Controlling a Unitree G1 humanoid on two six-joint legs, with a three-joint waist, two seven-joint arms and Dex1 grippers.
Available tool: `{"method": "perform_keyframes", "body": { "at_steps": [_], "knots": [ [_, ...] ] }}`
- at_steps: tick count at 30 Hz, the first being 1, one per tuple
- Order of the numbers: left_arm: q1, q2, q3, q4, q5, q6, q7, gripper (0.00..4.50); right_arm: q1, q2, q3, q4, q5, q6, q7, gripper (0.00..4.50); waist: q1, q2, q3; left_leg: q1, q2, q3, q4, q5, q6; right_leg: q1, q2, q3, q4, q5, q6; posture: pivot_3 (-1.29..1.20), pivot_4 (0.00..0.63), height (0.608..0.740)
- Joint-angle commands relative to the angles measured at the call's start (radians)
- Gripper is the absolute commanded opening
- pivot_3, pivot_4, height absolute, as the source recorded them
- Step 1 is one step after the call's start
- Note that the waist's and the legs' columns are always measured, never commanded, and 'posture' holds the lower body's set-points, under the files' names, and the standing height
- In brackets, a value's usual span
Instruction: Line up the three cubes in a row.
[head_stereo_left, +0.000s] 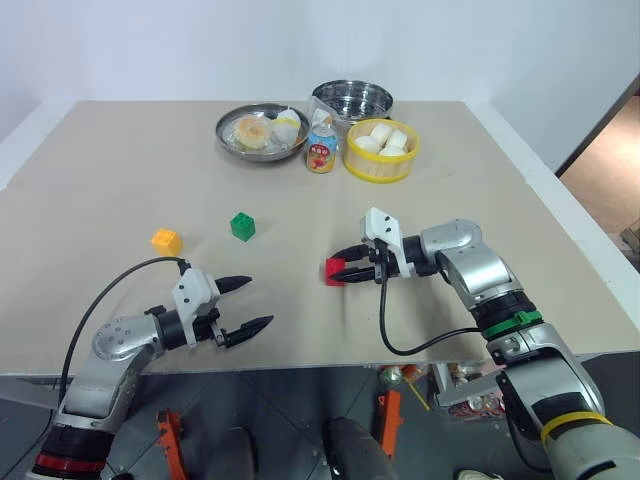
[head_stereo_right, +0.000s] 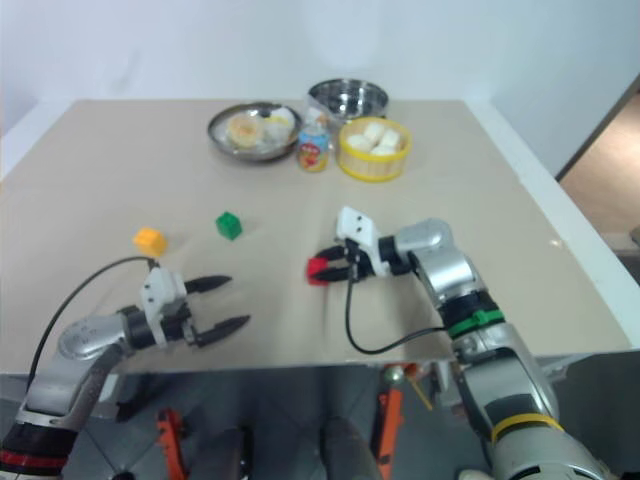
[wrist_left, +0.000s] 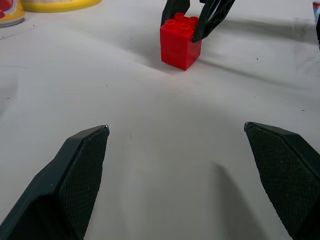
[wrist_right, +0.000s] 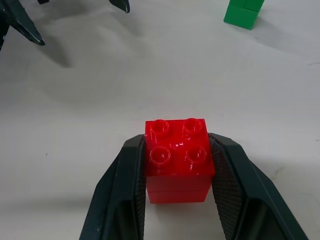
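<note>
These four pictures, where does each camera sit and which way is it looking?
Left eye view: on the head, looking forward and down over the table; both arms show, the left gripper open.
Right eye view: the head's other eye, same scene.
Left wrist view: on the left wrist, looking along its own spread fingers at the red cube.
Right wrist view: on the right wrist, looking along the right gripper, shut on the red cube, toward the green cube.
Shared: every view shows the red cube.
</note>
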Motion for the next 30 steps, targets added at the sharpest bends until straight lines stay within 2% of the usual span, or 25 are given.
{"method": "perform_keyframes", "body": {
  "at_steps": [1,7,8,11,14,15,22,26,30],
  "knots": [
    [-0.017,-0.002,0.006,-0.04,-0.012,-0.011,0.0,4.5,-0.034,-0.003,-0.039,0.014,0.012,-0.03,0.031,1.22,0.0,0.0,0.0,0.0,0.0,0.0,0.0,0.0,0.0,0.0,0.0,0.0,0.0,0.0,0.0,0.0,0.15,0.74],
    [-0.022,-0.006,-0.005,-0.039,-0.01,-0.011,-0.006,4.5,-0.047,-0.002,-0.043,0.046,0.009,-0.038,0.051,1.22,0.0,0.0,0.0,0.0,0.0,0.0,0.0,0.0,0.0,0.0,0.0,0.0,0.0,0.0,0.0,0.0,0.15,0.74],
    [-0.023,-0.006,-0.006,-0.038,-0.009,-0.011,-0.006,4.5,-0.048,-0.003,-0.043,0.05,0.003,-0.056,0.05,2.26,0.0,0.0,0.0,0.0,0.0,0.0,0.0,0.0,0.0,0.0,0.0,0.0,0.0,0.0,0.0,0.0,0.15,0.74],
    [-0.023,-0.006,-0.006,-0.038,-0.008,-0.011,-0.007,4.5,-0.05,-0.005,-0.044,0.052,-0.002,-0.082,0.049,3.19,0.0,0.0,0.0,0.0,0.0,0.0,0.0,0.0,0.0,0.0,0.0,0.0,0.0,0.0,0.0,0.0,0.15,0.74],
    [-0.018,-0.005,-0.003,-0.041,-0.008,-0.01,-0.005,4.5,-0.053,-0.014,-0.055,0.018,0.01,-0.08,0.051,4.34,0.0,0.0,0.0,0.0,0.0,0.0,0.0,0.0,0.0,0.0,0.0,0.0,0.0,0.0,0.0,0.0,0.15,0.74],
    [-0.017,-0.004,0.0,-0.042,-0.009,-0.009,-0.003,4.5,-0.053,-0.017,-0.059,0.001,0.014,-0.073,0.051,4.45,0.0,0.0,0.0,0.0,0.0,0.0,0.0,0.0,0.0,0.0,0.0,0.0,0.0,0.0,0.0,0.0,0.15,0.74],
    [-0.045,-0.034,0.079,-0.03,-0.031,0.067,0.134,4.5,-0.004,-0.017,-0.126,-0.235,0.084,0.052,-0.016,4.45,0.0,0.001,0.0,0.0,0.0,-0.001,0.0,0.0,0.0,0.0,0.0,0.0,0.001,0.001,0.002,0.0,0.15,0.74],
    [-0.114,-0.063,0.139,-0.013,-0.039,0.129,0.264,4.5,0.087,0.012,-0.167,-0.442,0.136,0.14,-0.128,4.45,0.001,0.0,0.0,0.0,0.0,-0.002,0.0,0.0,0.0,0.0,0.0,-0.001,0.001,0.002,0.004,0.0,0.15,0.74],
    [-0.154,-0.054,0.16,0.013,-0.021,0.145,0.298,4.5,0.148,0.043,-0.175,-0.546,0.114,0.141,-0.252,4.45,0.001,0.001,0.0,0.0,0.0,-0.001,0.0,0.0,0.0,0.0,0.0,-0.001,0.001,0.003,0.005,0.0,0.15,0.74]
  ]
}}
